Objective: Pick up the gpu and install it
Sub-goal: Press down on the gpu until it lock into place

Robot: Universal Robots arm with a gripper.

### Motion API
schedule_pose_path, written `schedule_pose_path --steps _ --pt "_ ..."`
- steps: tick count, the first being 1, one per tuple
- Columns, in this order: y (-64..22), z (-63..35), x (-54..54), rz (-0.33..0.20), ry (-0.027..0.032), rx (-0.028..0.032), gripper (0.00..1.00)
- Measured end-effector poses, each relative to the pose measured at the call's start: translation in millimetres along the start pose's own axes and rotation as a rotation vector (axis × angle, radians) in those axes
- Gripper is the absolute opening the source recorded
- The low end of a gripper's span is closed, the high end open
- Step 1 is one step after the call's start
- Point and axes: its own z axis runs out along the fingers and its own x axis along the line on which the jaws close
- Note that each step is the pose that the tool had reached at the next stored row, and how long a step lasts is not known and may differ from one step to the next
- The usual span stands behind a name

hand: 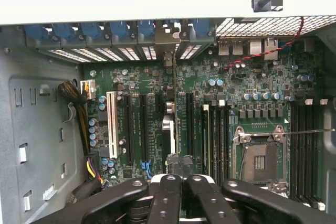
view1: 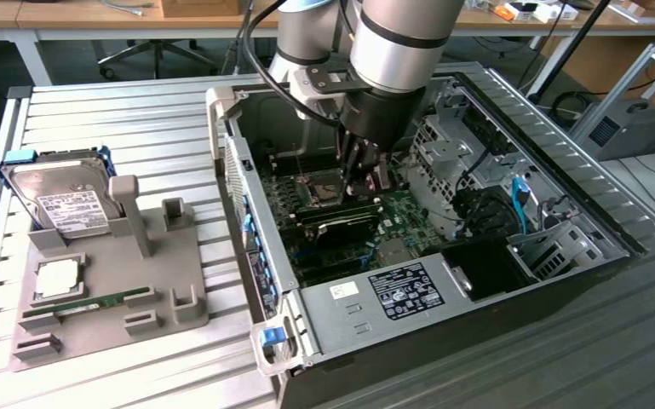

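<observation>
The task is looking well advanced: the thin flat gpu with its black face (hand: 173, 95) is standing on edge inside the open black and grey steel computer case (view1: 600, 200), lying along one of the long black expansion slots of the green motherboard (hand: 236, 77). Its grey metal end bracket is sitting up against the perforated rear wall, among the blue plastic slot clips. In my judgement, what is left is at most the final seating; whether the card is fully home in its slot is not showing.

The black tool (hand: 178, 179) is reaching down into the case, with its ribbed, bolted fingers drawn together, narrow, directly over the card's upper edge. They are not pinching that edge; I cannot tell whether they are bearing on it.

Around the card, the board is bristling with small round capacitors, a white slot, and an open silver processor socket (hand: 260, 161) with a wire lever. A bundle of black, yellow and red cables is hanging by the matt grey side wall.

Out on the ribbed metal tabletop (view1: 112, 119), a moulded grey plastic holder (view1: 174, 319) is carrying a silver hard drive with a white label (view1: 66, 204), a square silver processor chip (view1: 57, 277) and a narrow green memory stick (view1: 89, 304), all well apart from the case
</observation>
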Motion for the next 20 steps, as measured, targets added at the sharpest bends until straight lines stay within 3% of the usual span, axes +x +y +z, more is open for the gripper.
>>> schedule_pose_path --steps 4,20 --pt "1.7 3.2 0.1 0.000 0.0000 0.0000 0.11" --pt "11.5 32.6 1.1 0.000 0.0000 0.0000 0.11"
